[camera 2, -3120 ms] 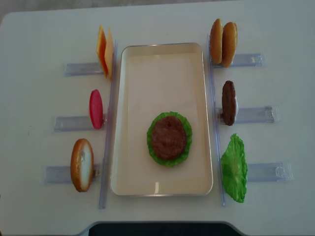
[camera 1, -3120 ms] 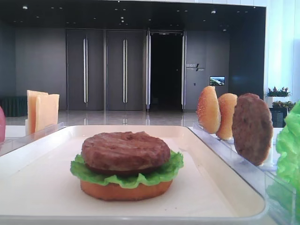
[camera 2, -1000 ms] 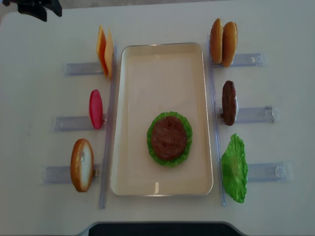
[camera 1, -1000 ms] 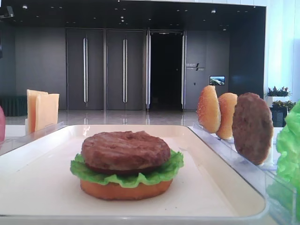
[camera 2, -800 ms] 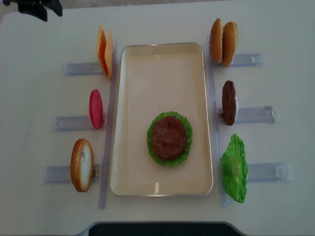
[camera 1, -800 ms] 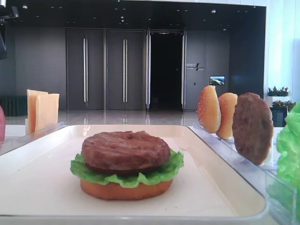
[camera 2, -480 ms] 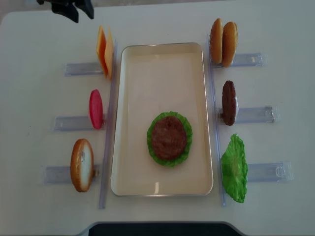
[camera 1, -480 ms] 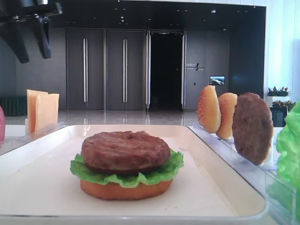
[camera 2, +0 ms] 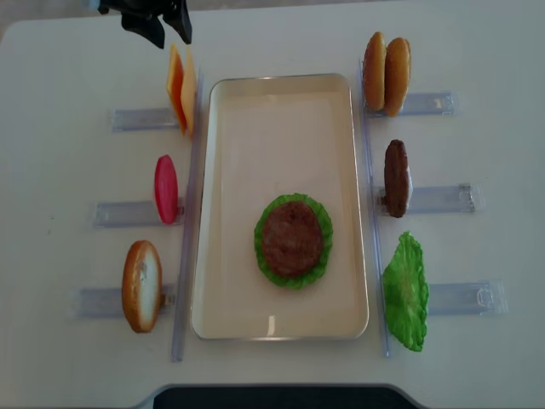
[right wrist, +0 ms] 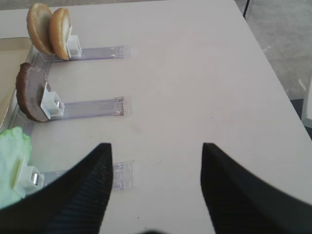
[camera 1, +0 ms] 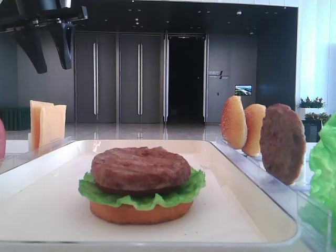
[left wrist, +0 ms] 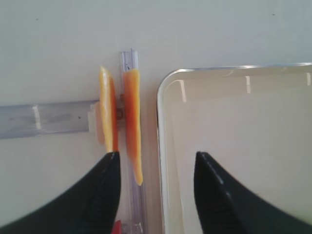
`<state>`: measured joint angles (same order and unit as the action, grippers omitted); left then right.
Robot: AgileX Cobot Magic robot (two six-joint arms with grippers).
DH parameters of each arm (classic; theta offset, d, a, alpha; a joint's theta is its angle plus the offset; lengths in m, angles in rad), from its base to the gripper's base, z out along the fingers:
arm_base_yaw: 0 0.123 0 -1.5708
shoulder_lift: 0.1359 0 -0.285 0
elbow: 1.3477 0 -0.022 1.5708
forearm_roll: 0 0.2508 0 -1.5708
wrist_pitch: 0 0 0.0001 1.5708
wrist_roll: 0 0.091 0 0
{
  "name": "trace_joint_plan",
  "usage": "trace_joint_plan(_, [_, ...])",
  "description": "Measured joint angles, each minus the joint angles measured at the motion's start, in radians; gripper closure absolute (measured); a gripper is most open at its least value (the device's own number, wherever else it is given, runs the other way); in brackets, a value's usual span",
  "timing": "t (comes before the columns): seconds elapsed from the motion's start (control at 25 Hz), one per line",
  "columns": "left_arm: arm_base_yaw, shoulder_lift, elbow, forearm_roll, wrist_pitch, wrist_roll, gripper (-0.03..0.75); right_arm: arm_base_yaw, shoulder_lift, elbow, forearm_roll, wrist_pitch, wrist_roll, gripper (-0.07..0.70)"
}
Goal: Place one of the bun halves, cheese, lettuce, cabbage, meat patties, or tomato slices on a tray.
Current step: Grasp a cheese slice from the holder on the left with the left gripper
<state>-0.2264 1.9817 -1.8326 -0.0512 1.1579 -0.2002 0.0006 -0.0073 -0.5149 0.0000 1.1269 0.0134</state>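
Two cheese slices (camera 2: 175, 85) stand on edge in a clear holder at the far left, beside the cream tray (camera 2: 281, 128). My left gripper (camera 2: 172, 36) hovers open above them, holding nothing. In the left wrist view its left finger (left wrist: 105, 185) is over the outer cheese slice (left wrist: 108, 117). The inner slice (left wrist: 132, 131) and the tray rim (left wrist: 161, 146) lie between the fingers. On the tray sits a stack of a meat patty (camera 1: 140, 167), lettuce (camera 1: 176, 197) and a flat bun half (camera 1: 142, 212). My right gripper (right wrist: 157, 146) is open over bare table.
Left holders carry a red tomato slice (camera 2: 166, 189) and a bun half (camera 2: 141, 285). Right holders carry two bun halves (camera 2: 386, 72), a meat patty (camera 2: 395, 177) and lettuce (camera 2: 405, 291). Long clear rails (camera 2: 183, 281) run along both tray sides.
My left gripper has come in from the far left corner and moved right, now over the cheese slices. The food and tray have not moved.
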Motion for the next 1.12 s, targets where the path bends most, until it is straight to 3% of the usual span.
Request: trace_joint_plan(1.12, [-0.001, 0.096, 0.0, 0.005, -0.023, -0.011, 0.344, 0.0, 0.0, 0.0, 0.0, 0.0, 0.001, 0.217])
